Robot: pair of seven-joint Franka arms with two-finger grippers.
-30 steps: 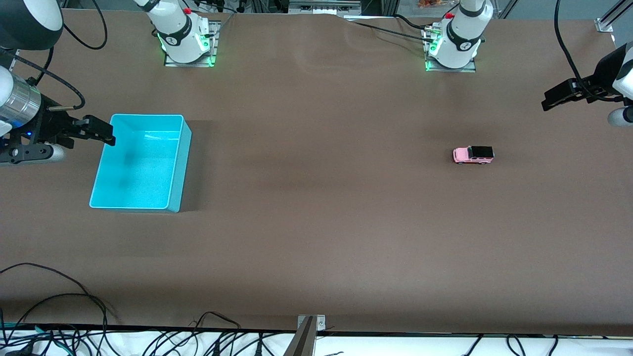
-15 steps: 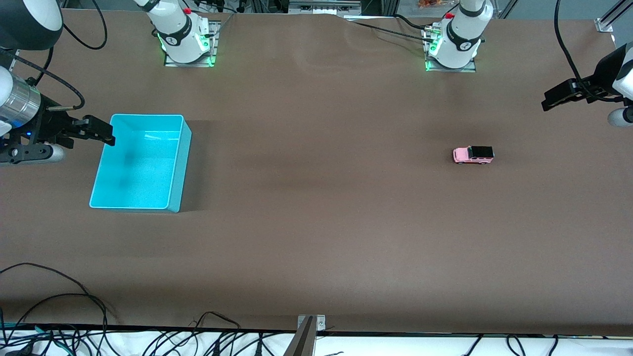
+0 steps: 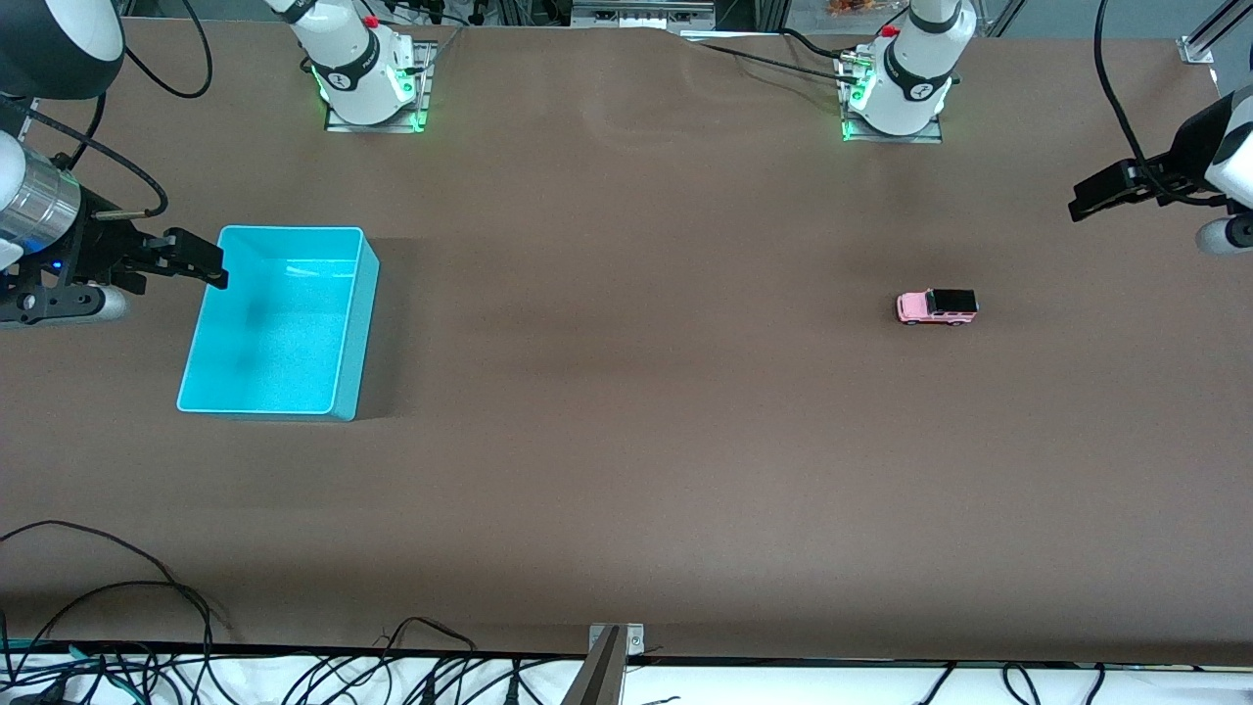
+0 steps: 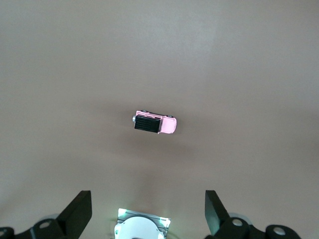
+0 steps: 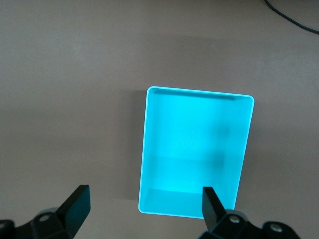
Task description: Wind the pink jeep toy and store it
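Note:
The pink jeep toy (image 3: 937, 306) stands on its wheels on the brown table toward the left arm's end, and its black roof shows in the left wrist view (image 4: 155, 123). My left gripper (image 3: 1077, 204) hangs open and empty over the table near that end, well apart from the jeep, and its own view (image 4: 147, 214) shows the same. The turquoise bin (image 3: 360, 333) sits empty toward the right arm's end. My right gripper (image 3: 217, 274) is open and empty over the bin's outer rim (image 5: 199, 91), as its own view (image 5: 144, 205) also shows.
The left arm's base (image 3: 901, 93) and the right arm's base (image 3: 367, 78) stand at the table's edge farthest from the front camera. Cables (image 3: 117, 627) lie along the edge nearest that camera. A metal bracket (image 3: 612, 651) sits at the middle of that edge.
My left gripper has shifted very slightly toward the middle of the table. The jeep, the bin and the right arm have not moved.

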